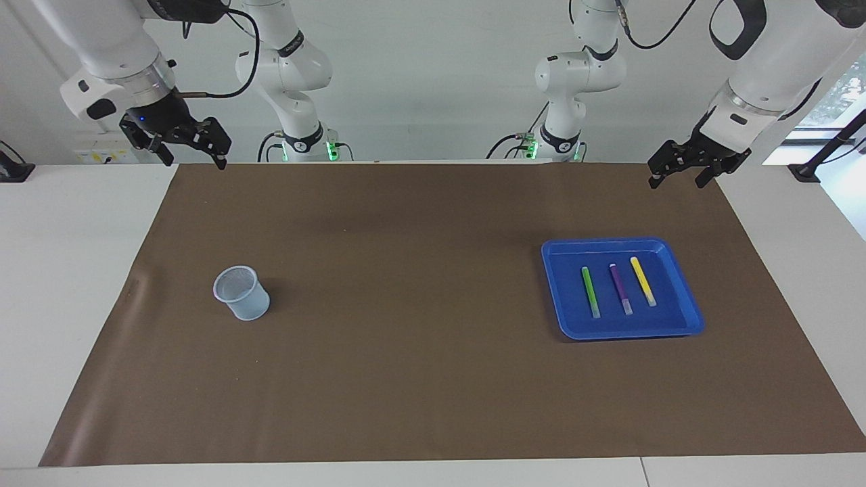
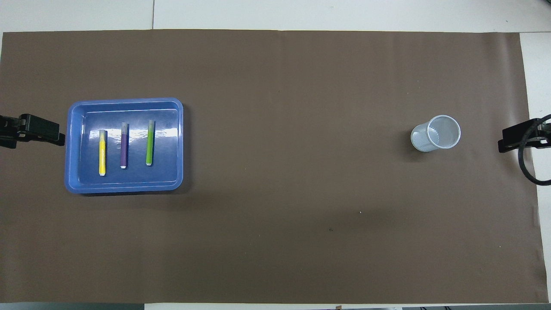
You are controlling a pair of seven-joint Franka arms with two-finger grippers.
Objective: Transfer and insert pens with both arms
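Note:
Three pens lie side by side in a blue tray (image 1: 612, 242) (image 2: 170, 174) toward the left arm's end of the table: green (image 1: 590, 291) (image 2: 150, 142), purple (image 1: 620, 289) (image 2: 124, 145) and yellow (image 1: 643, 281) (image 2: 102, 153). A pale cup (image 1: 241, 293) (image 2: 435, 133) stands upright toward the right arm's end. My left gripper (image 1: 676, 181) (image 2: 51, 134) hangs open and empty over the mat's edge beside the tray. Over the mat's edge at the cup's end, my right gripper (image 1: 194, 161) (image 2: 510, 144) is raised, also open and empty.
A brown mat (image 1: 419, 284) (image 2: 284, 193) covers most of the white table. Both arm bases (image 1: 433, 145) stand at the robots' edge of it. Nothing else lies on the mat between tray and cup.

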